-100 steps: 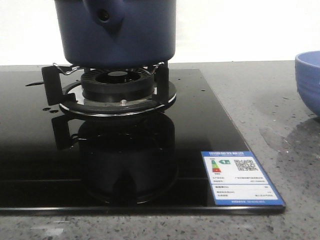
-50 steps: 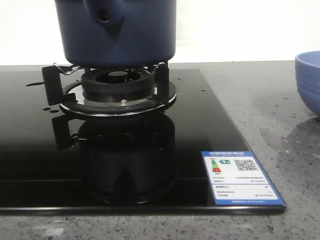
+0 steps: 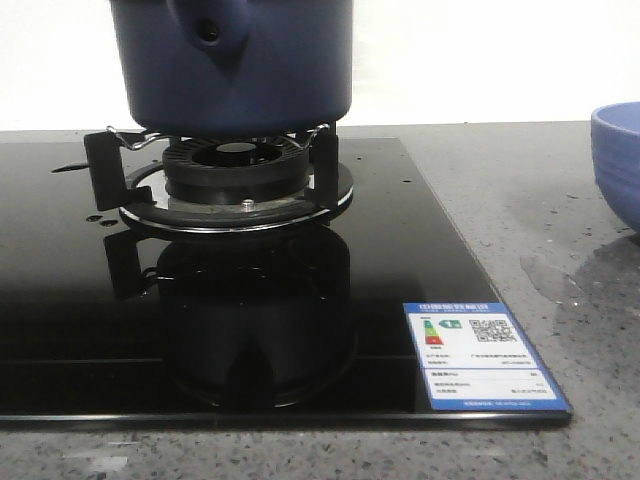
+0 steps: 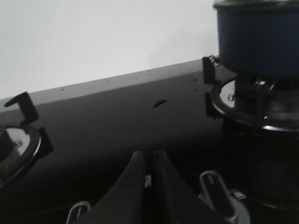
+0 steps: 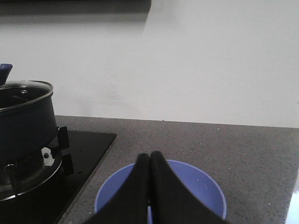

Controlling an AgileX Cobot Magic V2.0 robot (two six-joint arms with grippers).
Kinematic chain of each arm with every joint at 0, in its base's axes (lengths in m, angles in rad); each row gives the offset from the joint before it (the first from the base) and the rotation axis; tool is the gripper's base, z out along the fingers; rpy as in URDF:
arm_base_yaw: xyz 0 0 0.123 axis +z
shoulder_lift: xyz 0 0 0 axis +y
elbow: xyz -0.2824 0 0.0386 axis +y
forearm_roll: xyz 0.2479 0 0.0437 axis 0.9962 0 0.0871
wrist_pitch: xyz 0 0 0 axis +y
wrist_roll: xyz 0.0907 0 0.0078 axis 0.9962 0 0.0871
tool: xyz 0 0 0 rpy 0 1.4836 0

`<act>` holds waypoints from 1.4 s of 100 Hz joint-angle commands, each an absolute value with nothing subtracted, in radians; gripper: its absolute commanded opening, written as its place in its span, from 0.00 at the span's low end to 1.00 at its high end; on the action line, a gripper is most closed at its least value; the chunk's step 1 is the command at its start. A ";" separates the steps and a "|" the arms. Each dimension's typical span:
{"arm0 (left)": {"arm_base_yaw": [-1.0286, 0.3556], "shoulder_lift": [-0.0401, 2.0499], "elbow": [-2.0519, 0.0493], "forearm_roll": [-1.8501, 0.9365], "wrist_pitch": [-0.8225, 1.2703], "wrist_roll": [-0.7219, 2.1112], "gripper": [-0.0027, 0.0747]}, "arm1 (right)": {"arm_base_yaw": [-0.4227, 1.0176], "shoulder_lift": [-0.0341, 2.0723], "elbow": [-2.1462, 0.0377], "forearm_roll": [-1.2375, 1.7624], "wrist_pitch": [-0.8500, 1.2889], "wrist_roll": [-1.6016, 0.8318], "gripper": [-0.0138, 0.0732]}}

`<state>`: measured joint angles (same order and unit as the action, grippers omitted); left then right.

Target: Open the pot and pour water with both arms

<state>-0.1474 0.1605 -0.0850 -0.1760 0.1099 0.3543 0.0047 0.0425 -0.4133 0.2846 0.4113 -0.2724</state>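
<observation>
The dark navy-blue pot [image 3: 235, 65] stands on the gas burner [image 3: 235, 170] of the black glass stove, its stub handle with a round hole [image 3: 208, 30] facing me. It also shows in the left wrist view [image 4: 259, 39] and in the right wrist view [image 5: 23, 121], where a glass lid with a metal rim [image 5: 24, 93] sits on it. My left gripper [image 4: 149, 156] is shut and empty, low over the stove glass, to the pot's left. My right gripper [image 5: 150, 158] is shut and empty, above the light blue bowl [image 5: 205, 186]. Neither gripper shows in the front view.
The light blue ribbed bowl [image 3: 618, 160] stands on the grey speckled counter to the right of the stove. A second burner [image 4: 18, 144] lies at the stove's left. A blue energy label [image 3: 480, 352] is stuck on the stove's front right corner. A white wall runs behind.
</observation>
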 commanded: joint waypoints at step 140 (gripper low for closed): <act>-0.025 -0.032 0.033 -0.148 0.300 0.256 0.01 | 0.008 0.052 -0.416 0.292 0.329 -0.285 0.08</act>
<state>-0.0275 -0.0040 0.0030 -0.1326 0.3378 0.2601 0.0047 0.0386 -0.4020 0.2846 0.4089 -0.2724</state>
